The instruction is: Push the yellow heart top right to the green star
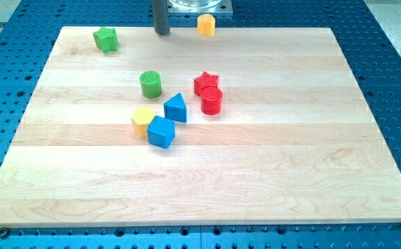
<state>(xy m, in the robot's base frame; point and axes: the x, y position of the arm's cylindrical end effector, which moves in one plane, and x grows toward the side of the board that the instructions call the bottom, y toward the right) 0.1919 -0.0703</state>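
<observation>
Yellow heart point(205, 25) lies near my tip point(162, 32), on its view-right side.

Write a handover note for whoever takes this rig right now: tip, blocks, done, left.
My tip sits at the board's top edge, between the green star on the view's left and the yellow heart on the view's right, touching neither.
The yellow heart is at the top edge, well right of the green star.
Other blocks cluster mid-board, out of the direct path along the top edge.
Done: nothing evident; the heart is not yet near the star.
Left: get my tip to the heart's right side and push it left along the top edge until it rests top right of the star.
</observation>
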